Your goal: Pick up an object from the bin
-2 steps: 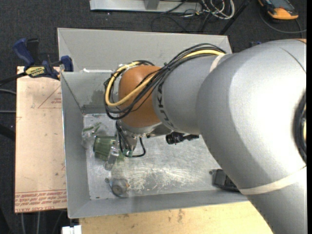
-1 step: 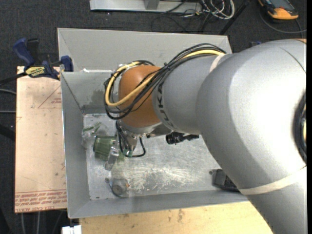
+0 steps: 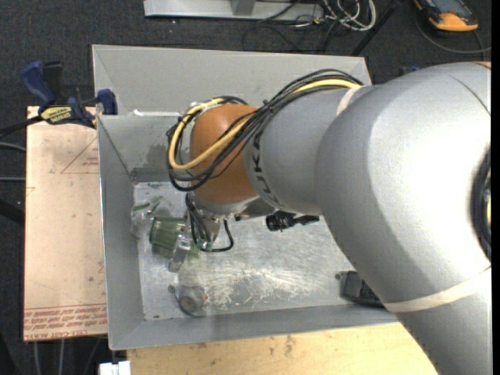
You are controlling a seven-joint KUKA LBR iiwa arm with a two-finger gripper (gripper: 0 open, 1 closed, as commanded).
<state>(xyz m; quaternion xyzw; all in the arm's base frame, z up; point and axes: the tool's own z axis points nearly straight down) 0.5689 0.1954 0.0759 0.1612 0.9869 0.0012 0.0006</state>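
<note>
Filling the right half, a big grey arm [image 3: 406,201], stretched in over the grey bin [image 3: 117,233]. Printed on the arm near the wrist, black letters, readable in part as "KUKA"; no other writing legible. At the wrist, an orange cover [image 3: 223,158] looped with yellow and black cables. Below that, down low toward the bin's left side, the gripper [image 3: 194,237], just beside a green roll-shaped thing [image 3: 166,235] lying left of centre on the floor. Open or closed? Cannot tell, tucked under the wrist; holding something or not, cannot tell either. Looks like the grasp step, judging by position, with nothing lifted clear. Calls next for a firm close on the roll and a straight lift, clear of the left wall. Just far of the roll, a crumpled clear wrapper [image 3: 144,209]. By the near wall, a small grey round piece [image 3: 189,298]. At the near right, a black block [image 3: 358,287].
</note>
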